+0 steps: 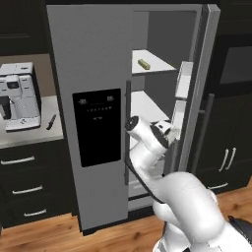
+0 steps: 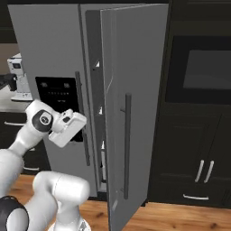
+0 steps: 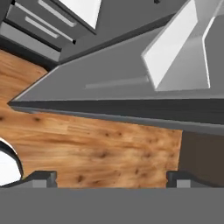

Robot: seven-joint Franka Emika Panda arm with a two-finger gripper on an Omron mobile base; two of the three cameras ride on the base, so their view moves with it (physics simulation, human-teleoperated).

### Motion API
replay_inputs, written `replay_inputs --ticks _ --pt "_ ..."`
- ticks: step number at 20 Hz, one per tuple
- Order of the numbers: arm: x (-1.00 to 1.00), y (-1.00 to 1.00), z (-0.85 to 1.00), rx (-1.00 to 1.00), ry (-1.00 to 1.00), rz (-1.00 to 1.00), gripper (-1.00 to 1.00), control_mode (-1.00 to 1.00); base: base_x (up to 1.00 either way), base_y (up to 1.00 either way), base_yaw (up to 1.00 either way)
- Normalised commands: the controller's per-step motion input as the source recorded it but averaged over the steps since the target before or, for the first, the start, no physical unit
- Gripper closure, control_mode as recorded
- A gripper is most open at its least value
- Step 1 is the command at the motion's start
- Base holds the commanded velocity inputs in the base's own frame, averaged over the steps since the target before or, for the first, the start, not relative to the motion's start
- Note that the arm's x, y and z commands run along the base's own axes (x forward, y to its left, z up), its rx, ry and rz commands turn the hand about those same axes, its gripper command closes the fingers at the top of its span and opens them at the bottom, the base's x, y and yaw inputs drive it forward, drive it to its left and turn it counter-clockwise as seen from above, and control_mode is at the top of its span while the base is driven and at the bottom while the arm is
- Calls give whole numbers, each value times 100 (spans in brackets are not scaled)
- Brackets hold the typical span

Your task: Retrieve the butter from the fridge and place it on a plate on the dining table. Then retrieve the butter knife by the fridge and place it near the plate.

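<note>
Right now the end effector is seen from the hand view with its two dark tips far apart and nothing between them, so it is wide open and empty. It is pointed down at the wood floor and the bottom edge of the fridge door. In the left base view the hand is held low, just in front of the open side of the fridge, about level with the lower white shelves.

The butter is seen lying on the upper white shelf, well above the hand and deeper inside. The right door is swung open, so the way in looks free.

To do this step well, the hand should be lifted and turned so that the tips face the shelf. The butter is small and narrow, so it should be taken across its short side, with the tips lowered evenly. Care should be taken not to bump the door bins on the way in.

The butter knife is lying on the counter left of the fridge, beside what may be a coffee machine; it is too small to be sure.
</note>
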Motion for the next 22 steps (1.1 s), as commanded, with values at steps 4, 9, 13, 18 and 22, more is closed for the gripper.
replay_inputs --ticks 4,9,13,18,22 --pt "48 -3 0 0 7 -1 -100 -100 0 0 0" --pt "75 -2 -1 -1 0 0 -100 -100 0 0 0" --pt "66 -13 -2 -4 0 0 -100 -100 0 0 0" --pt "52 -21 0 0 0 0 -100 -100 0 0 0" --pt "47 -13 0 0 -1 0 -100 -100 0 0 0"
